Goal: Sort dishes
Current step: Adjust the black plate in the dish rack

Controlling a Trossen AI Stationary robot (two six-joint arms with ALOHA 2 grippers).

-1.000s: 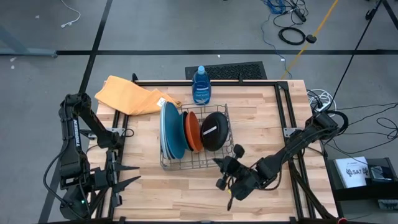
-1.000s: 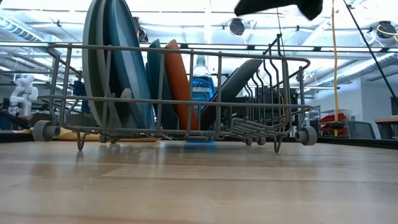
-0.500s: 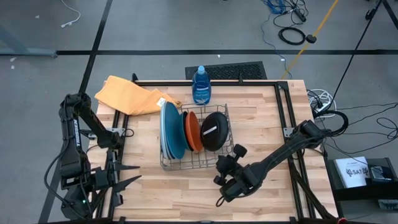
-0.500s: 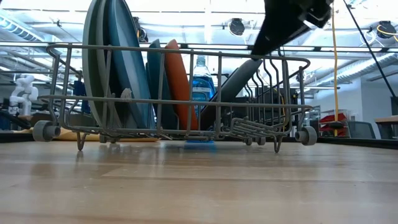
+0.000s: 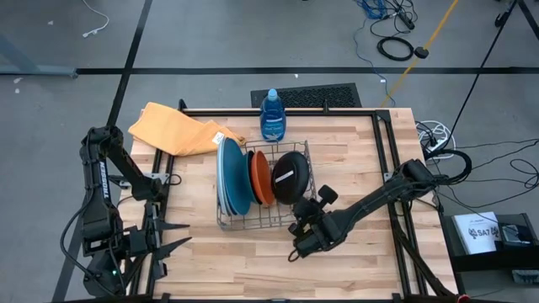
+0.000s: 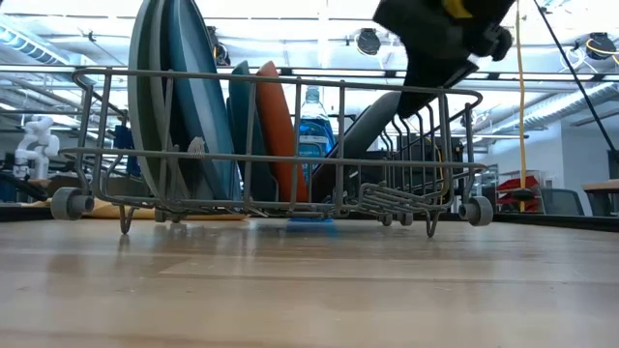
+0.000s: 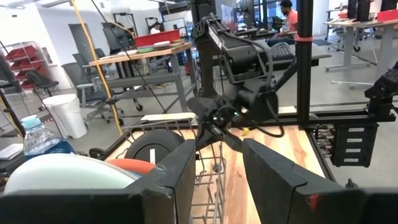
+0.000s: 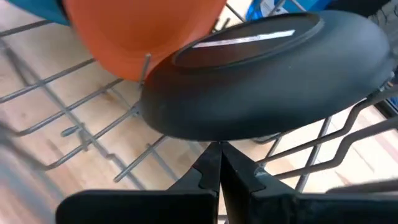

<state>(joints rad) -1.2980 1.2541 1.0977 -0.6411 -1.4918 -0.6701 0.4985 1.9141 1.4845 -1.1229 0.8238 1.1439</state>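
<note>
High view: wire rack [image 5: 263, 187] mid-table holds plates on edge; black plate [image 5: 289, 176] at its right end; right gripper [image 5: 296, 249] over the rack's near right corner
Low view: black plate leans
Left wrist: left gripper [image 7: 219, 163] parted, empty
Right wrist: fingers [image 8: 208, 167] clenched, empty, just under black plate's rim; orange plate [image 8: 134, 28] beside
</note>
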